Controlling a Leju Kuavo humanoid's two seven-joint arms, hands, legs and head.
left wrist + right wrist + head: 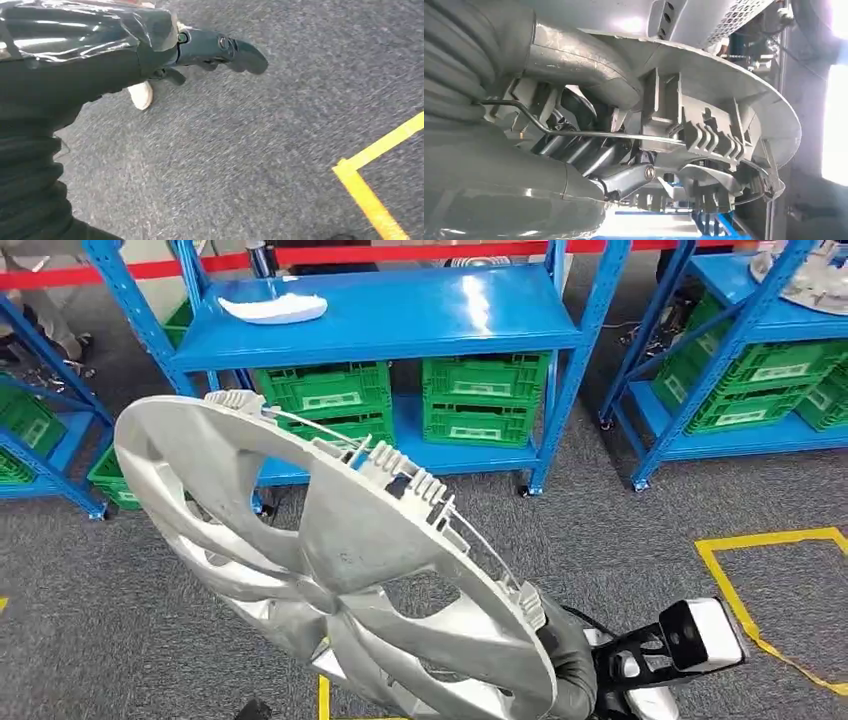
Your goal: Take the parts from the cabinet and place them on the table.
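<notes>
Item one: a silver wheel cover (330, 570), large, spoked, with clips and a wire ring on its back rim. We see it tilted on edge in the head view, filling the frame from about 9 o'clock down to 6 o'clock, raised above the grey carpet (620, 530). Our right hand (589, 150) grips it at its rim near 5 o'clock of the head view; in the right wrist view the thick grey thumb lies against the back side and the dark fingers (624, 180) curl behind the rim, clamped on the cover beside a ribbed clip block.

Item two: our left hand (210, 52), seen in the left wrist view above the carpet. Its dark fingers reach forward, slightly bent, holding nothing and apart from the thumb.

Item three: a blue shelf rack (380, 320) at 12 o'clock in the head view, with a white curved part (275, 308) lying on its top shelf toward 11 o'clock and green crates (485, 395) stacked on the lower shelf.

Item four: a second blue rack (740, 350) at 2 o'clock, holding more green crates and a pale wheel part on its upper shelf.

Item five: yellow floor tape (760, 585) at 4 o'clock, forming a box outline on the carpet; a yellow corner (370, 175) also in the left wrist view.

Item six: a white shoe (141, 95) of a person, on the carpet just beside our left hand in the left wrist view.
</notes>
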